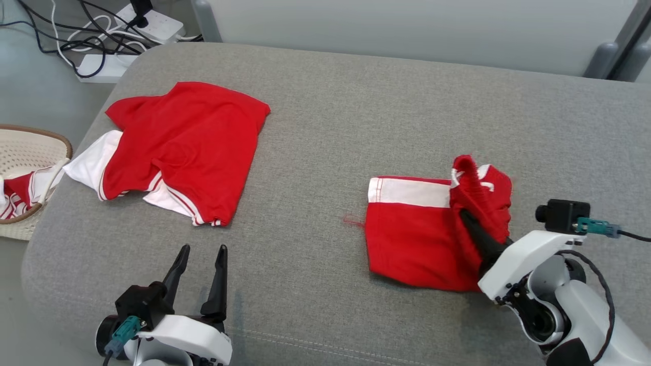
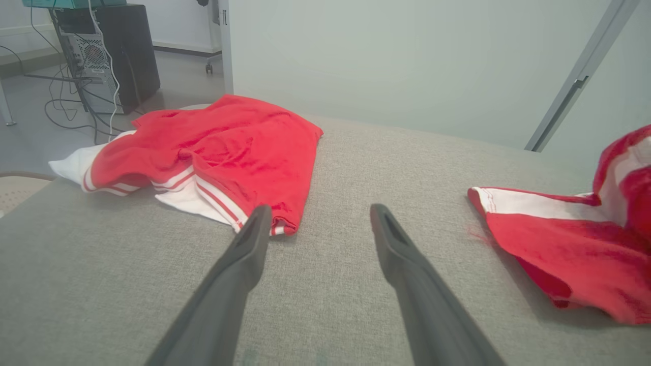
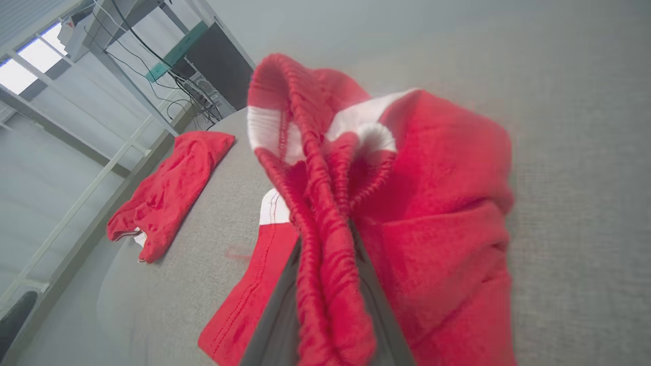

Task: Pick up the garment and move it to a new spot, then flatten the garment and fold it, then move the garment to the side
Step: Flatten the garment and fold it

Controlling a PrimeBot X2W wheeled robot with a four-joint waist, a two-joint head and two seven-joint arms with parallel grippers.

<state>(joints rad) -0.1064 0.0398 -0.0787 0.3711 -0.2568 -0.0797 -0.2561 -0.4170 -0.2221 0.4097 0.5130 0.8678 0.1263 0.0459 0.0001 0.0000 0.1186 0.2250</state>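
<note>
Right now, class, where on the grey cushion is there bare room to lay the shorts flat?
Free: the wide middle of the grey cushion between the red shirt and the red shorts, and the far band behind the shorts. Crowded: the left end, under the shirt beside the basket, and the near right, where the right gripper pinches the shorts' waistband.

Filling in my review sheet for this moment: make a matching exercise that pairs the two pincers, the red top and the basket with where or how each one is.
Things:
1. left pincer
2. right pincer
3. red top
4. basket

States:
A. beside the grey surface, cloth inside
B. shut on the waistband of the red shorts
C. open, holding nothing
D. lying loose on the surface's left side

Pairs: 1-C, 2-B, 3-D, 4-A
</note>
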